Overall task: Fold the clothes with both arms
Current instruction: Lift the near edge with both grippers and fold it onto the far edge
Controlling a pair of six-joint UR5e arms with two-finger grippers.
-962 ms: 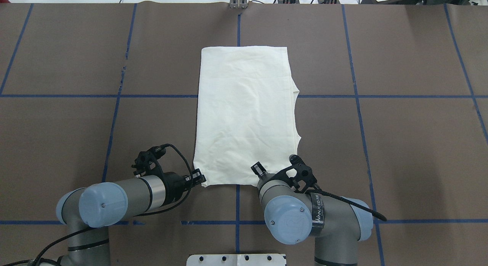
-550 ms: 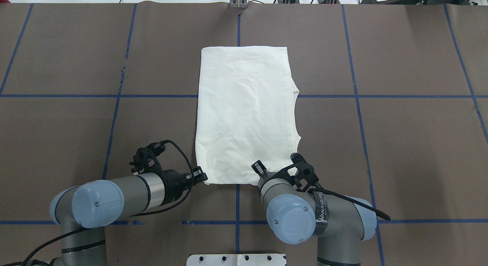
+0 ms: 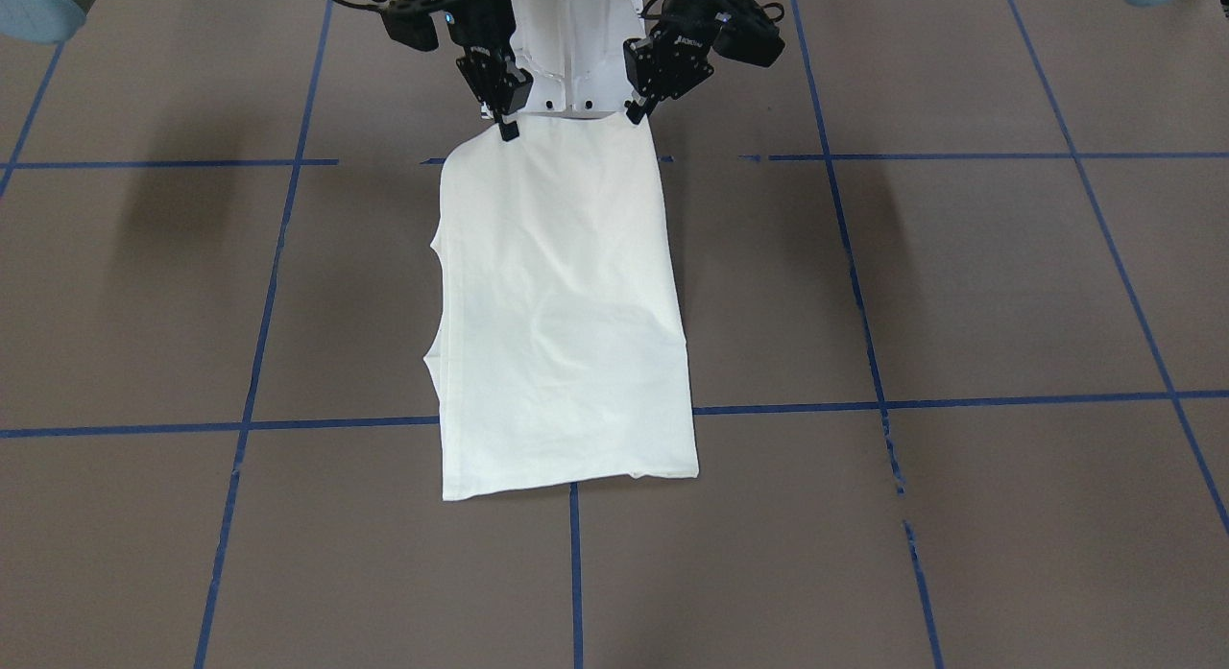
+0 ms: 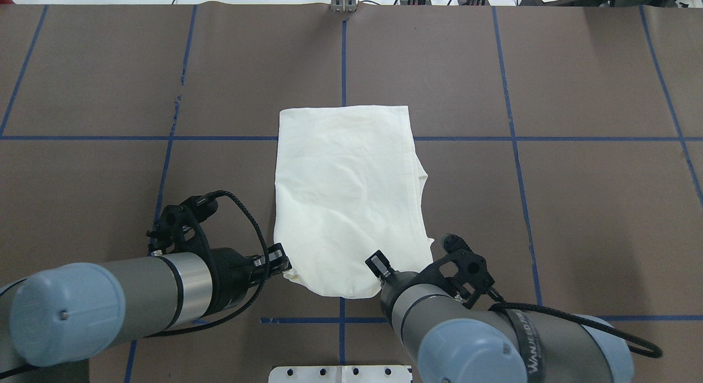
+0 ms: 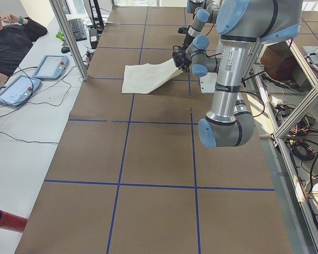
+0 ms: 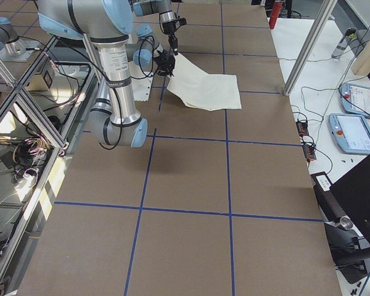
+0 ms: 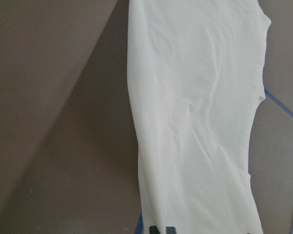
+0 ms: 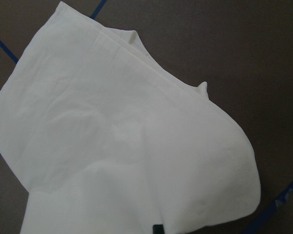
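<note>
The cream T-shirt [image 4: 346, 196] lies plain side up as a long folded rectangle in the middle of the brown table, with no print showing. Its near edge is lifted off the table and sags between the two grippers. My left gripper [image 4: 283, 264] is shut on the near left corner. My right gripper [image 4: 379, 265] is shut on the near edge, well in from the right corner. In the front-facing view the left gripper [image 3: 636, 112] and right gripper [image 3: 506, 127] pinch the shirt [image 3: 557, 314] at its top edge. Both wrist views show the cloth hanging away [image 7: 195, 122] [image 8: 117, 146].
The white pedestal base plate [image 4: 340, 373] sits just behind the grippers. Blue tape lines [image 4: 516, 138] grid the brown table. A metal post [image 4: 344, 1] stands at the far edge. An operator [image 5: 10, 37] and control tablets [image 5: 47, 66] are beyond the far side.
Both arms have drawn back toward the robot and risen. The shirt has slid toward the robot, its far edge now near the cross tape line, and its near edge has lifted.
</note>
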